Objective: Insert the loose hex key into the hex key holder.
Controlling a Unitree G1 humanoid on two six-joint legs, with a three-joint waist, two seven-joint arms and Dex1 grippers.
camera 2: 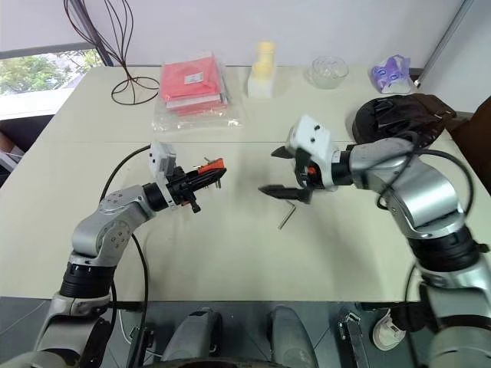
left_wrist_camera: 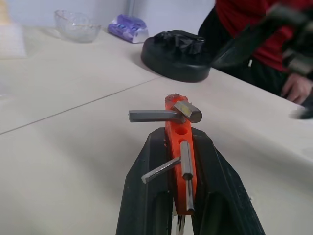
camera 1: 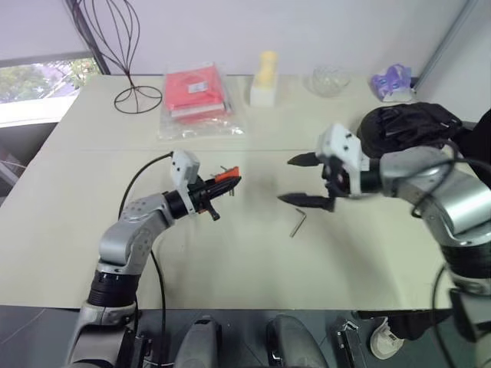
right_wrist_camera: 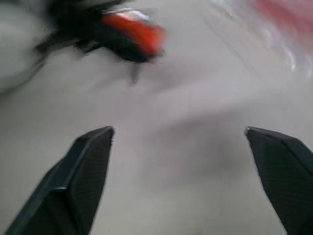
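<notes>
Stereo head views, centre of the frame: the left tool (camera 1: 219,192) is clamped on the hex key holder (camera 1: 225,176), an orange-red block held clear above the cream bench (camera 1: 230,261), with short grey keys projecting from it. In the left wrist view the holder (left_wrist_camera: 180,147) sits between the two black fingers (left_wrist_camera: 146,196), one key jutting sideways near its far end and two more lower down.

Right of centre: the right tool (camera 1: 304,181) hovers with its two black fingers set wide apart, gripping nothing; the right wrist view shows the same wide gap between the fingers (right_wrist_camera: 78,181).

The loose hex key (camera 1: 298,223), a thin dark L-shaped rod, lies flat on the bench just below the right tool's lower finger in the frame, apart from it and well apart from the holder.

Upper part of the frame, along the far edge of the bench: a wire stand (camera 1: 126,54), a red package in clear plastic (camera 1: 196,96), a yellow figure on a white base (camera 1: 265,77), a glass bowl (camera 1: 330,79), a purple wrapper (camera 1: 391,80) and a black bag (camera 1: 406,126).
</notes>
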